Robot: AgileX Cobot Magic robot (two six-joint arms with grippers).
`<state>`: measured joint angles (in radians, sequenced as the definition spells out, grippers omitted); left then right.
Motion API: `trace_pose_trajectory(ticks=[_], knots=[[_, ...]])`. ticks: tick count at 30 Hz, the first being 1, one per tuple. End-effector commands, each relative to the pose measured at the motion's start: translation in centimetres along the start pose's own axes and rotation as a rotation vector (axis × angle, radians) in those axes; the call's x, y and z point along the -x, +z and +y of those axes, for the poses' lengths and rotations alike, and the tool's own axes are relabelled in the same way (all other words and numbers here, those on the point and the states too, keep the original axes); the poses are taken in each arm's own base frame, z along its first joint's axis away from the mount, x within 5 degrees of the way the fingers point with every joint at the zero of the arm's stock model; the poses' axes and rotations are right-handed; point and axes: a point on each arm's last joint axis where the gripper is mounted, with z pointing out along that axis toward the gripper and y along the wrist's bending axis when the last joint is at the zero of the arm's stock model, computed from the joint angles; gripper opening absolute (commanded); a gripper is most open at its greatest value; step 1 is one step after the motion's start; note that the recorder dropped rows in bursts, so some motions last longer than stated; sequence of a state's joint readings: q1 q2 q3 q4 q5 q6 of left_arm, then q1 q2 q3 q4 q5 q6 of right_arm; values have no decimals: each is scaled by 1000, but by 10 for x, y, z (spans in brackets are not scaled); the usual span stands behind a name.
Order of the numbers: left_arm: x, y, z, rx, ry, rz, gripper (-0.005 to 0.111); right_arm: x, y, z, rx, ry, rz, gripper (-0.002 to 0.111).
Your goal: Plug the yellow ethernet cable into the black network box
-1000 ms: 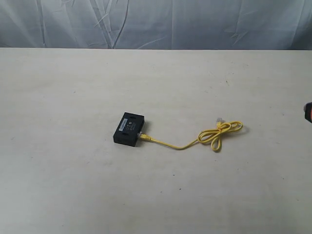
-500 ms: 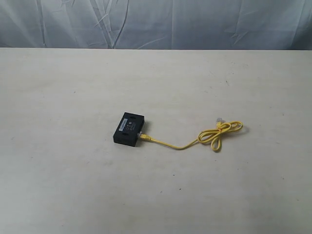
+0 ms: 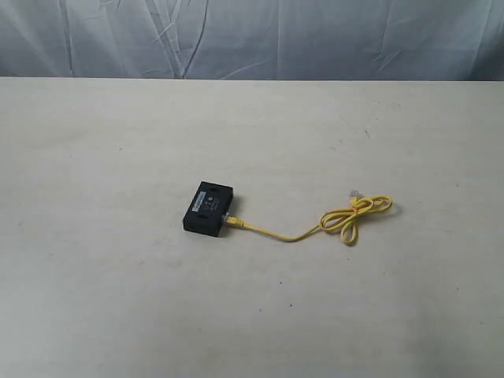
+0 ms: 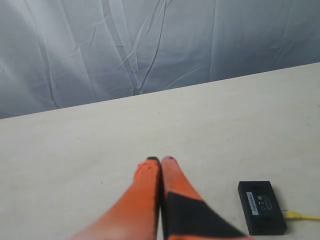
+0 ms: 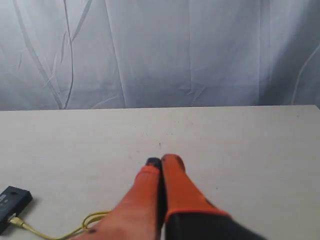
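The black network box (image 3: 209, 209) lies flat on the table, also showing in the left wrist view (image 4: 261, 206) and at the edge of the right wrist view (image 5: 11, 200). The yellow ethernet cable (image 3: 291, 235) has one plug in the box's right side (image 3: 231, 221). Its looped bundle (image 3: 358, 215) lies to the right with the clear free plug (image 3: 354, 192) beside it. My left gripper (image 4: 160, 159) is shut and empty, off to the box's left. My right gripper (image 5: 161, 161) is shut and empty, away from the cable (image 5: 60, 231). Neither gripper shows in the exterior view.
The pale table (image 3: 118, 142) runs back to a wrinkled grey cloth backdrop (image 3: 252, 35). Only the box and cable lie on it.
A red bit of the right arm at the exterior view's right edge one second ago has left that view. Box and cable have not moved.
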<state>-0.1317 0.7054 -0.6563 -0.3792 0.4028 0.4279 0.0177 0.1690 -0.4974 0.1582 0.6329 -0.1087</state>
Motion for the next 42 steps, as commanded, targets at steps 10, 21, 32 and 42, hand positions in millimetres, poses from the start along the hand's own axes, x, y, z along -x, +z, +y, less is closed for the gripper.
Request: trace_pose_trajectory(ticks=[10,21,32,42], knots=[[-1,-1,0,3,-1,-6,0,-7,3,-11,-115,25,22,0],[-1,-1,0,3,-1,-6,0,-65,18,-12,-89,4,5,0],[-1,-1,0,3,-1,-6,0,-93,30,-11,-33,-13,19,0],[-1,-1,0,3,-1,-6,0,-125,42,-10,-12,22,72,0]])
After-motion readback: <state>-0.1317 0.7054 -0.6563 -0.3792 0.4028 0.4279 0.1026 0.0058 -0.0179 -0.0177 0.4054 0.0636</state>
